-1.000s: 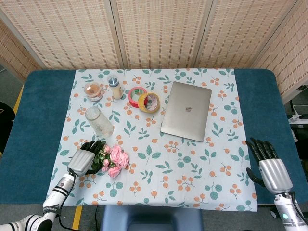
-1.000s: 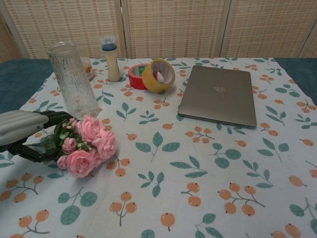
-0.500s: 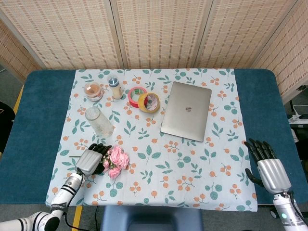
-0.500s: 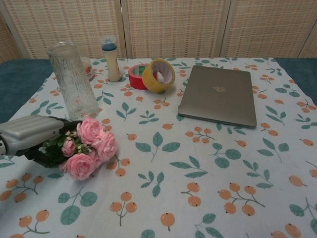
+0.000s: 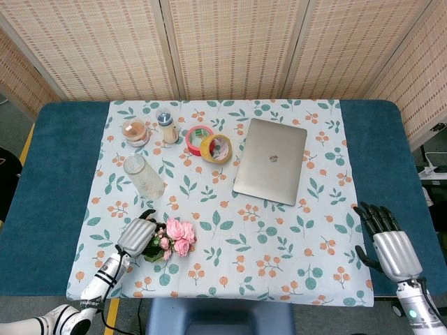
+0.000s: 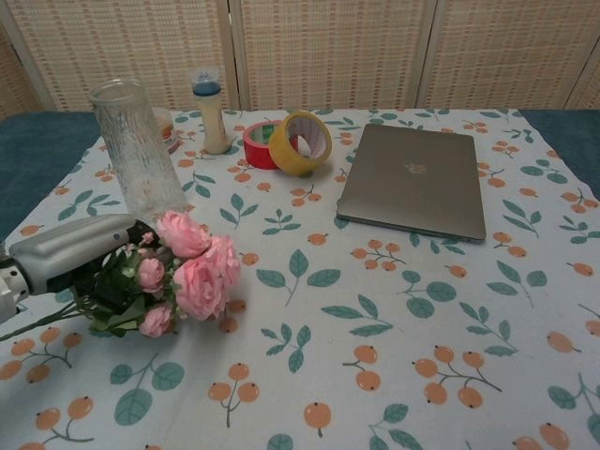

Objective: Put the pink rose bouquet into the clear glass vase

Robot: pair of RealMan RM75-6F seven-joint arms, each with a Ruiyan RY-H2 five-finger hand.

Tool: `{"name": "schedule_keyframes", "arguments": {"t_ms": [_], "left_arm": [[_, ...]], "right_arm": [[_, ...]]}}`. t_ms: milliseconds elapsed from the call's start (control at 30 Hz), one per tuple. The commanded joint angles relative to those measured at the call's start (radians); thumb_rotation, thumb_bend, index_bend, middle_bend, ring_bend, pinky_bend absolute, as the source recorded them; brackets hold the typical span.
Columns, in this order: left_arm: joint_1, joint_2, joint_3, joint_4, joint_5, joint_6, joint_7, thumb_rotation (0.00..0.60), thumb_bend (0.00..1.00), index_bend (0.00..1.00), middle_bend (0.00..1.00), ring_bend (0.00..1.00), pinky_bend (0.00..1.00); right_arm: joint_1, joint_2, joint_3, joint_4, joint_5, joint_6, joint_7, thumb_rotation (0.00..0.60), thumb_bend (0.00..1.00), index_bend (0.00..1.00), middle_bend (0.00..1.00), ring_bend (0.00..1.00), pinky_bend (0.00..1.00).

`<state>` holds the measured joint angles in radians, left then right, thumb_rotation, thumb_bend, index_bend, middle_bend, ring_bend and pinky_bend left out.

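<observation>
The pink rose bouquet (image 5: 174,238) (image 6: 192,271) is near the front left of the table, blooms pointing right and green stems trailing left. My left hand (image 5: 136,237) (image 6: 80,251) grips it around the leaves just behind the blooms. The clear glass vase (image 5: 144,176) (image 6: 138,151) stands upright and empty just behind the bouquet. My right hand (image 5: 390,241) hovers open over the blue table edge at the far right, holding nothing; only the head view shows it.
A closed silver laptop (image 5: 271,169) (image 6: 416,180) lies right of centre. Red and yellow tape rolls (image 5: 209,144) (image 6: 290,142), a small bottle (image 5: 167,128) (image 6: 209,111) and a lidded jar (image 5: 135,131) stand at the back left on the floral cloth (image 5: 279,244).
My left hand has closed on the bouquet and moved it right and toward the front edge. The right hand has stayed put.
</observation>
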<state>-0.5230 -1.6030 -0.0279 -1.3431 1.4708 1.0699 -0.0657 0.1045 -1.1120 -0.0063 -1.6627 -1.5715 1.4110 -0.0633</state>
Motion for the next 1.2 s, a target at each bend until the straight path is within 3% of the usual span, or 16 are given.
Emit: {"name": "schedule_keyframes", "arguments": {"t_ms": [33,300,400,500,700,800,1033,1200], "left_arm": [[0.049,0.003,0.017,0.034,0.149,0.216,-0.303,0.6,0.46,0.6,0.72,0.47,0.15],[0.094,0.07,-0.026,-0.074,0.214,0.449,-0.649,0.6,0.47,0.59,0.72,0.46,0.15],[0.095,0.074,-0.086,-0.089,0.216,0.539,-0.743,0.6,0.48,0.6,0.73,0.46,0.16],[0.073,0.047,-0.186,-0.068,0.179,0.596,-0.758,0.6,0.49,0.61,0.74,0.46,0.16],[-0.068,-0.038,-0.377,0.129,0.087,0.56,-0.653,0.6,0.5,0.62,0.75,0.46,0.17],[-0.147,-0.079,-0.435,0.245,0.063,0.538,-0.639,0.6,0.51,0.62,0.75,0.46,0.17],[-0.324,-0.159,-0.532,0.44,0.022,0.512,-0.658,0.6,0.52,0.63,0.75,0.46,0.17],[-0.42,-0.184,-0.566,0.534,-0.022,0.463,-0.653,0.6,0.52,0.63,0.75,0.46,0.17]], "right_arm": [[-0.001,0.002,-0.001,-0.002,-0.001,0.001,0.002,0.6,0.31,0.0,0.0,0.0,0.0],[-0.003,0.006,-0.005,-0.008,-0.006,0.003,0.003,0.6,0.31,0.0,0.0,0.0,0.0],[-0.003,0.008,-0.006,-0.01,-0.006,0.001,0.005,0.6,0.31,0.0,0.0,0.0,0.0],[-0.002,0.01,-0.007,-0.012,-0.005,-0.002,0.005,0.6,0.31,0.0,0.0,0.0,0.0],[0.001,0.014,-0.008,-0.015,-0.002,-0.01,0.009,0.6,0.31,0.0,0.0,0.0,0.0],[0.0,0.015,-0.006,-0.015,0.001,-0.01,0.01,0.6,0.31,0.0,0.0,0.0,0.0],[0.009,0.01,0.003,-0.009,0.033,-0.035,0.006,0.6,0.31,0.0,0.0,0.0,0.0],[0.017,0.008,0.011,-0.001,0.054,-0.053,0.007,0.6,0.31,0.0,0.0,0.0,0.0]]}}
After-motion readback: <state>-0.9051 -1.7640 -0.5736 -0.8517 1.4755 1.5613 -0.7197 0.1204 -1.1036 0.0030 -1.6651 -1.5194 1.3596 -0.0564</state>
